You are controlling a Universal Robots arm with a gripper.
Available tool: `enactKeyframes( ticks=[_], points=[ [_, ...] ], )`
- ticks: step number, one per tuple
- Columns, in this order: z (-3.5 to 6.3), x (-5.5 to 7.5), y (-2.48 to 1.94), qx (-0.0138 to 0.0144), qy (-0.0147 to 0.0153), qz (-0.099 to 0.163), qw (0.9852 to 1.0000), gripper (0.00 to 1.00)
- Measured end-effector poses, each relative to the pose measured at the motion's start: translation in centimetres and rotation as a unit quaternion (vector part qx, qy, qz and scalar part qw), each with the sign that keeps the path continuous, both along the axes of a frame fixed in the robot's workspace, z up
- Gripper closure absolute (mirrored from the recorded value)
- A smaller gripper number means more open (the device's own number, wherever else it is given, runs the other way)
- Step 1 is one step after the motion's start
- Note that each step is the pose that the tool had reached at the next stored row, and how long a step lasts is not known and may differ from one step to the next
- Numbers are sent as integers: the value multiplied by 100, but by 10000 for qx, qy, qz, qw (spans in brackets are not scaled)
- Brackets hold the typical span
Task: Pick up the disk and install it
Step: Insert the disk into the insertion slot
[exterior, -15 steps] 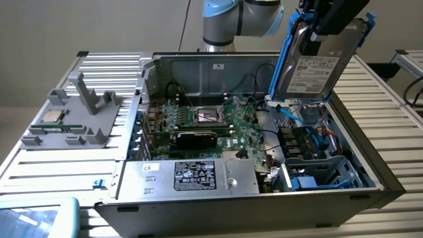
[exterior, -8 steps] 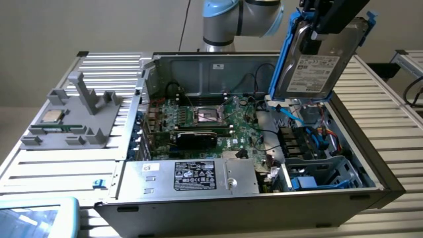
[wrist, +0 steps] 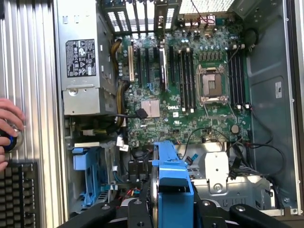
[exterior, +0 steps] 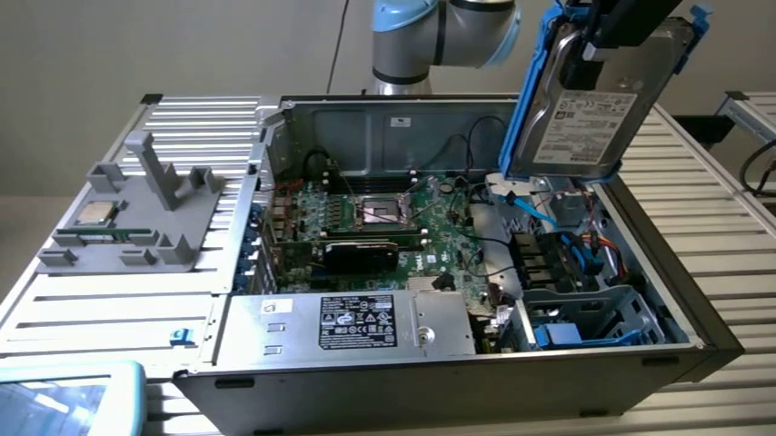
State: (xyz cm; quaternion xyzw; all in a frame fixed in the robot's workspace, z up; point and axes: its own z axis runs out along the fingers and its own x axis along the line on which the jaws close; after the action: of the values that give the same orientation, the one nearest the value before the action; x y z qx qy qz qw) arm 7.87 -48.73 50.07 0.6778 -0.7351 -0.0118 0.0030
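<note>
Disk held above the open case, as I see it from the remote station. In the exterior view my gripper (exterior: 597, 45) is clamped on the upper end of the disk (exterior: 582, 113), which hangs nearly upright with its white label facing the camera and its blue carrier framing both long edges. It is lifted clear in the air over the computer case (exterior: 679, 300), toward the exterior view's right. The case lies on its side on the slatted metal worktop (exterior: 109, 309) with its panel off, exposing the motherboard (exterior: 401, 227), the empty processor socket (exterior: 388, 211) and, nearer the camera, the power supply (exterior: 358, 320) with its black label. A blue drive cage (exterior: 582, 327) sits in the near corner at the exterior view's right. To the exterior view's left, well apart from the case, a grey fixture (exterior: 134, 218) carries a small square processor chip (exterior: 97, 213). In the wrist view the carrier's blue edge runs between the black fingers (wrist: 114, 213), with the motherboard below. A person's hand (wrist: 9, 123) rests beside a keyboard (wrist: 19, 194).
</note>
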Motion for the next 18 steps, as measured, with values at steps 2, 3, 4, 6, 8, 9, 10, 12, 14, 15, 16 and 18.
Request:
enactKeyframes(
  ticks=[2, 3, 4, 6, 8, 9, 10, 12, 14, 15, 16, 18],
  points=[
    [15, 0, -38, -1, 0, 0, 10000, 63],
    [20, 0, -59, 0, 0, 0, 10000, 63],
    [26, 1, -81, -1, 0, 0, 10000, 63],
    [35, 1, -126, -1, 0, 0, 10000, 63],
    [39, 1, -170, 0, 0, 0, 10000, 63],
    [41, 0, -192, -1, 0, 0, 10000, 63],
    [42, 1, -211, -1, 0, 0, 10000, 63],
    [45, 2, -257, 0, 0, 0, 10000, 63],
    [49, 2, -300, -1, 0, -1, 10000, 63],
    [53, 2, -318, -2, 0, 0, 10000, 63],
    [56, 2, -336, -6, 0, 0, 10000, 63],
    [61, 3, -368, -20, 0, 0, 10000, 63]
  ],
)
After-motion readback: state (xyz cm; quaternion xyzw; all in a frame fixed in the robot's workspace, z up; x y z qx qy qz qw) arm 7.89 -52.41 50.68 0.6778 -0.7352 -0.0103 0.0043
